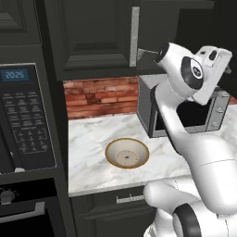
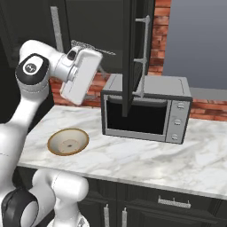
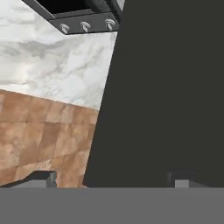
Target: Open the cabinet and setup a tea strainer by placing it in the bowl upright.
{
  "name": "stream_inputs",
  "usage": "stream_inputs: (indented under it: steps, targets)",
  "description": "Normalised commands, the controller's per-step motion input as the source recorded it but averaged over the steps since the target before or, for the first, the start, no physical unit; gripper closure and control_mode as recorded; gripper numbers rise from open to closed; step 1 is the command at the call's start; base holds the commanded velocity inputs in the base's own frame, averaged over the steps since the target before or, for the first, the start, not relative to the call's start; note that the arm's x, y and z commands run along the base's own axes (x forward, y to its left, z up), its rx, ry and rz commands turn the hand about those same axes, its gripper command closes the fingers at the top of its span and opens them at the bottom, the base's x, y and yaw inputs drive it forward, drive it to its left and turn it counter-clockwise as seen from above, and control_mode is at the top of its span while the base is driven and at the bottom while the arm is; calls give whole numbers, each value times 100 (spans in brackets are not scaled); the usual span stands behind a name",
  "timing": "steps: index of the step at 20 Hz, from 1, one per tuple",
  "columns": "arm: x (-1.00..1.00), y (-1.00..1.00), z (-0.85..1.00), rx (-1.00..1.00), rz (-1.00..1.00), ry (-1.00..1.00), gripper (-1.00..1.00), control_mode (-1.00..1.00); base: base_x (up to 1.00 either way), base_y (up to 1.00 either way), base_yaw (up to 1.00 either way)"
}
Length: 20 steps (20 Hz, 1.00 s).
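The cabinet's left door point(image 1: 97, 32) is shut, with its silver bar handle point(image 1: 134, 37) along the edge. Its right door point(image 2: 133, 57) stands swung out over the microwave and is seen edge-on. The tea strainer point(image 2: 84, 44), silver mesh with a thin wire handle, lies at the bottom of the cabinet opening, and its mesh point(image 1: 147, 52) pokes out beside my wrist. My gripper point(image 3: 111, 179) is raised to that height, open, with nothing between its fingers and a dark cabinet panel point(image 3: 166, 87) close ahead. The bowl point(image 1: 127, 152) point(image 2: 68, 141) sits empty on the counter below.
A silver microwave point(image 2: 146, 106) point(image 1: 217, 111) stands on the marble counter point(image 2: 146, 159) to the right of the bowl, under the open door. Red brick wall point(image 1: 102, 97) runs behind the counter. A tall oven unit with a control panel point(image 1: 25, 115) borders the counter on the left.
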Motion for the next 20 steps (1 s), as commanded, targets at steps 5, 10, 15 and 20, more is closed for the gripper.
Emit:
stream_inputs:
  steps: [5,10,15,20]
  targets:
    - [8,58,-16,63,-16,-51,-100,-100,0,0,0]
    - [0,60,-6,68,-10,-77,-100,-100,0,0,0]
    - [0,55,0,46,5,-90,-100,-100,0,0,0]
    - [0,33,11,-4,32,-73,-100,-100,0,0,0]
